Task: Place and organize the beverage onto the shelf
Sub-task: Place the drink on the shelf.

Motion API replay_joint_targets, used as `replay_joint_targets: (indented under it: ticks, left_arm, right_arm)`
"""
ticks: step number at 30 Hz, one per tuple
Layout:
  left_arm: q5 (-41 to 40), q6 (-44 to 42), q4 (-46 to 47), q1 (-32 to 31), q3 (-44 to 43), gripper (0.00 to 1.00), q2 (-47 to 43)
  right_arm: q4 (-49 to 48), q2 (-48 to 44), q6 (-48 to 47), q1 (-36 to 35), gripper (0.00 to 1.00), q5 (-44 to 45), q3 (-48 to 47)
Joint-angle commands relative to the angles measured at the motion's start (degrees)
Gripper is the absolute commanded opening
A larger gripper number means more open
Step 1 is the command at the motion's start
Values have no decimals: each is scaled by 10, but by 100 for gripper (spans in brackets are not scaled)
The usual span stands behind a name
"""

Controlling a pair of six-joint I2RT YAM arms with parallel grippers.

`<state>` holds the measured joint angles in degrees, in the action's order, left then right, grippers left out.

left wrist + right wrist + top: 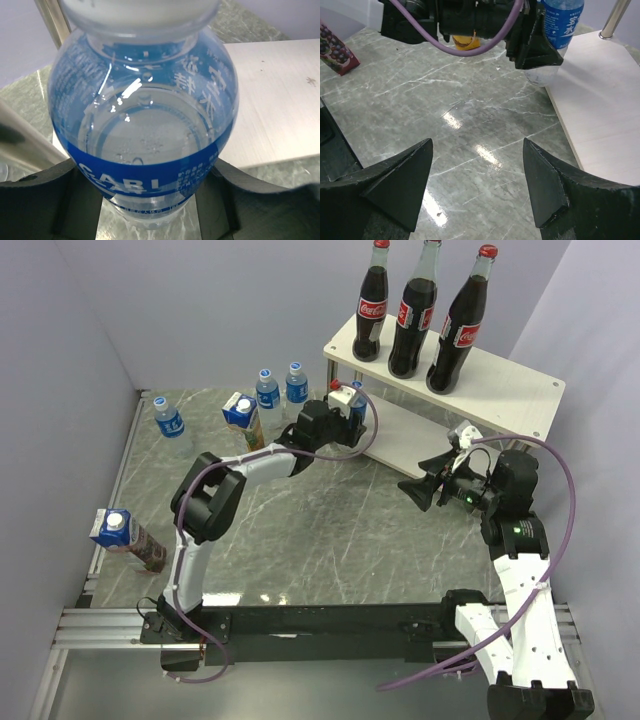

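- pale wood boards make up the shelf (520, 390). three cola bottles (412, 320) already stand in a row on its top tier, so i judge the lower board (280, 100) is meant for the small drinks.
- my left gripper (150, 200) is clamped on a water bottle (145, 100), gripped around the label so it stays upright. the bottle is just beside the left edge of that board and not yet over it.
- i cannot tell whether the bottle's base touches the marble table (470, 110).
- my right gripper (477, 145) hangs open and empty over the table, near the shelf's front. i read that as parked clear of the left arm's path.
- the other water bottles (267, 390) and two juice cartons (240, 412) stand on the table to the left, unplaced.
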<state>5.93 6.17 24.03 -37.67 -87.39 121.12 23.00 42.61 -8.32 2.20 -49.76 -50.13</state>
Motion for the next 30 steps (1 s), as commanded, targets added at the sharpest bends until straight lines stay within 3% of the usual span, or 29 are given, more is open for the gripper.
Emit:
replay_joint_targets:
  ticks: [1,22,28,30]
  left_arm:
    - [-8,-15,96,3,-61,0,-3]
    - [-31,-45,94,15,-146,1,70]
    - [-36,-42,93,17,-150,6,79]
    - [-40,-41,94,18,-146,13,79]
  right_arm:
    - [-31,-8,8,4,79,-17,1]
    - [-34,-6,7,4,78,-27,6]
    - [-33,-5,6,5,78,-28,5]
    - [-33,-5,5,4,78,-28,5]
